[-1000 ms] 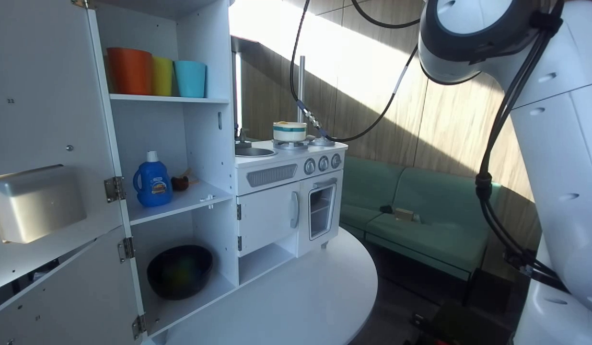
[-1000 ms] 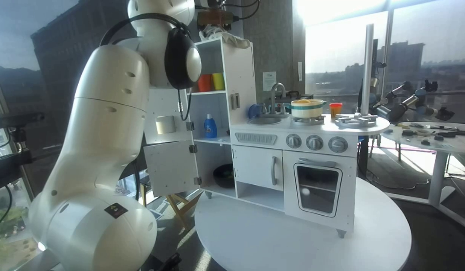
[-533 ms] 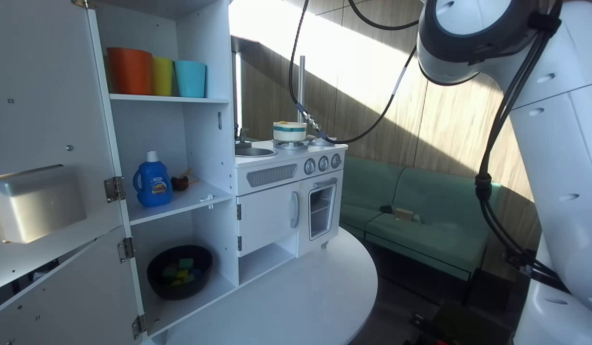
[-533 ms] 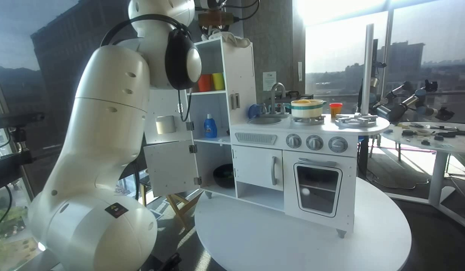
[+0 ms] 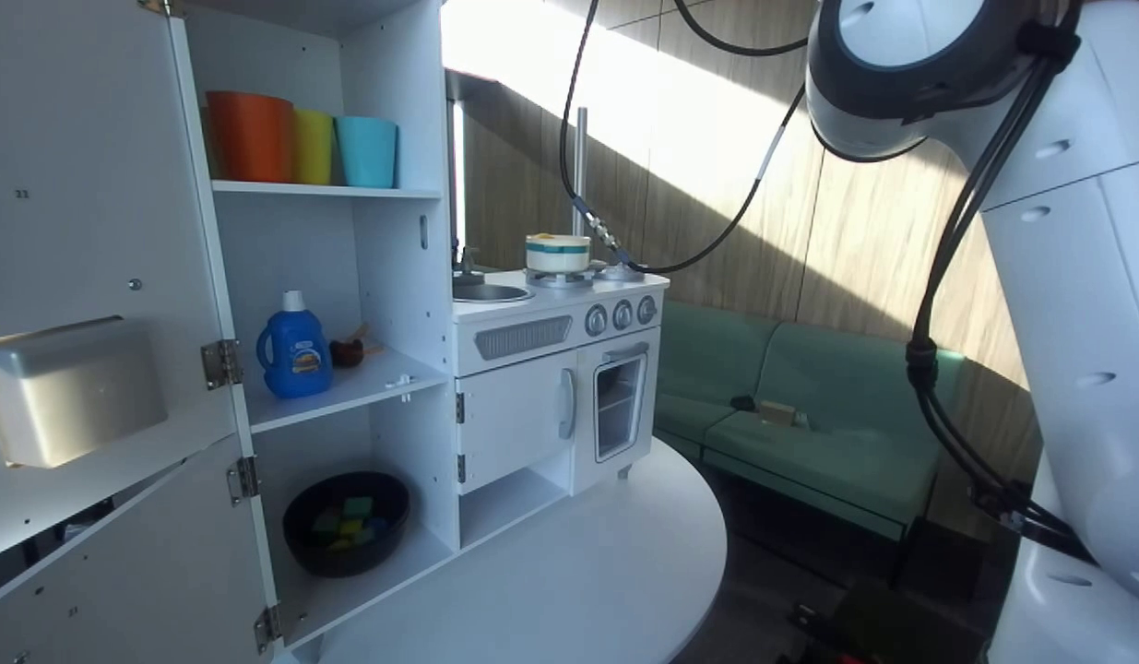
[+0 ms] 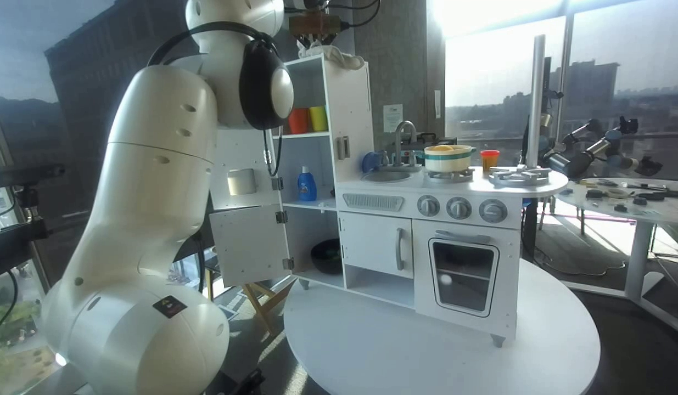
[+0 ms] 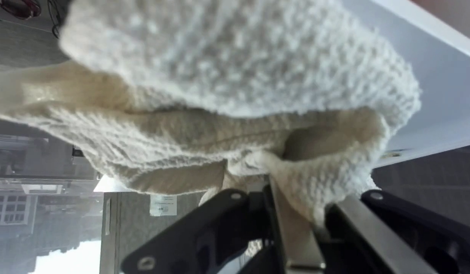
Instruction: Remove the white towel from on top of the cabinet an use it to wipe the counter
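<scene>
A white towel (image 6: 344, 57) lies draped over the top of the tall white cabinet (image 6: 351, 120) and hangs a little over its side. My gripper (image 6: 315, 43) points down at the cabinet top. In the wrist view, thick folds of the towel (image 7: 257, 57) fill the upper part, and a pinched fold runs down between the fingers of my gripper (image 7: 307, 192), which is shut on it. Cloth hides part of the fingertips. The white counter (image 6: 470, 185) of the play kitchen stands lower, beside the cabinet. Gripper and cabinet top are out of view in an exterior view (image 5: 551, 297).
On the counter are a pot (image 6: 447, 160), a faucet (image 6: 404, 134), a sink (image 6: 385, 176), a red-lidded cup (image 6: 489, 159) and a metal post (image 6: 535, 104). Cabinet doors (image 5: 80, 231) swing outward. Shelves hold cups (image 5: 366, 152), a blue bottle (image 5: 297, 355) and a black bowl (image 5: 302, 535).
The fingers have come together from wide apart, gathering the towel between them. Its loose part at the cabinet's edge has drawn inward. The arm has hardly shifted.
</scene>
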Controlling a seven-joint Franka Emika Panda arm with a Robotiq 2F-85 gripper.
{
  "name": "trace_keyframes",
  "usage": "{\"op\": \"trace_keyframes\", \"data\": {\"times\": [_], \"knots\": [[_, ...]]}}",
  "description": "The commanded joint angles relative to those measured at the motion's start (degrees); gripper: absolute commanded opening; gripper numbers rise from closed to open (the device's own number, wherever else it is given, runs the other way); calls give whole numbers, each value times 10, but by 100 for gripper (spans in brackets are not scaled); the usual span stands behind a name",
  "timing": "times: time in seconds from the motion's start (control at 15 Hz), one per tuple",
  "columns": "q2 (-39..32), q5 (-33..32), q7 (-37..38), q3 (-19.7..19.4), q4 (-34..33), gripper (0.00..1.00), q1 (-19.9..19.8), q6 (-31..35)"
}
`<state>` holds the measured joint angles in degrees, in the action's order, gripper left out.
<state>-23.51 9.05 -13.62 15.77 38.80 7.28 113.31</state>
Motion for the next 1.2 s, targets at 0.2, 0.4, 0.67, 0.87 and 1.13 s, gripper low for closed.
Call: {"op": "trace_keyframes", "data": {"times": [0.2,0.4,0.67,0.87,1.13], "knots": [[70,-14,95,-58,20,14,-53,33],[106,-38,138,-97,42,14,-77,32],[145,-110,190,-138,108,14,-86,19],[189,-122,204,-137,210,14,-80,5],[226,-121,208,-127,329,14,-71,15]]}}
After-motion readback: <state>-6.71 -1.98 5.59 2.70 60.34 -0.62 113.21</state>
